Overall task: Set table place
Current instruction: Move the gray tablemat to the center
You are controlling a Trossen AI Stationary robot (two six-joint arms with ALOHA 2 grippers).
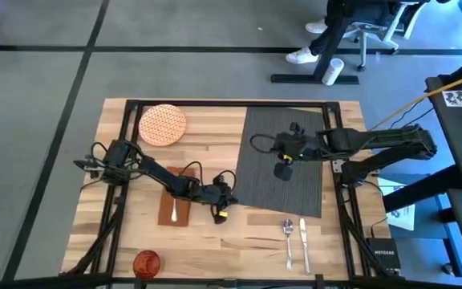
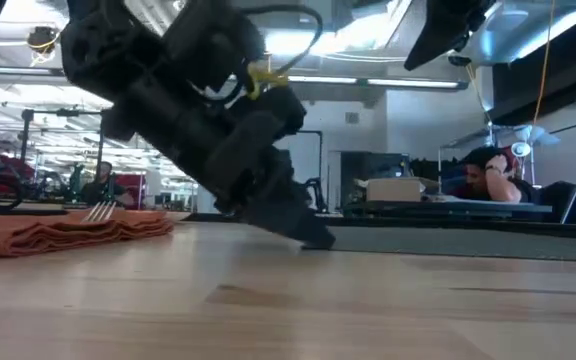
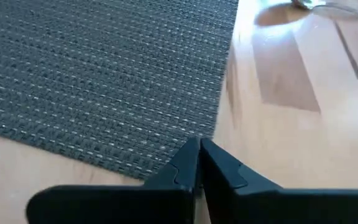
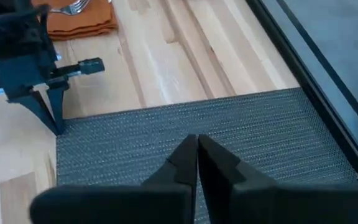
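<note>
The dark grey placemat (image 1: 283,160) lies flat on the table's right half. My left gripper (image 1: 219,207) is shut, with its tips down at the placemat's near left corner (image 4: 61,132). My right gripper (image 1: 283,168) is shut and hangs above the placemat's middle (image 4: 197,124), touching nothing. The orange-patterned plate (image 1: 163,124) sits at the far left. A fork (image 2: 98,212) lies on the brown napkin (image 1: 179,202). The spoon (image 1: 288,237) and knife (image 1: 303,241) lie near the front edge, and the orange cup (image 1: 147,261) stands at the near left. My left gripper's shut fingertips (image 3: 191,155) meet the placemat at its near left corner (image 3: 185,134), coming from above and slanting toward the table's right. The fingers hide the corner itself, so I cannot tell whether it is pinched between them. The placemat lies flat on the table.
Black rails (image 1: 127,112) run along the table's edges. Bare wood (image 1: 215,136) lies between plate and placemat. Beyond the far edge a person sits on a chair (image 1: 367,32).
</note>
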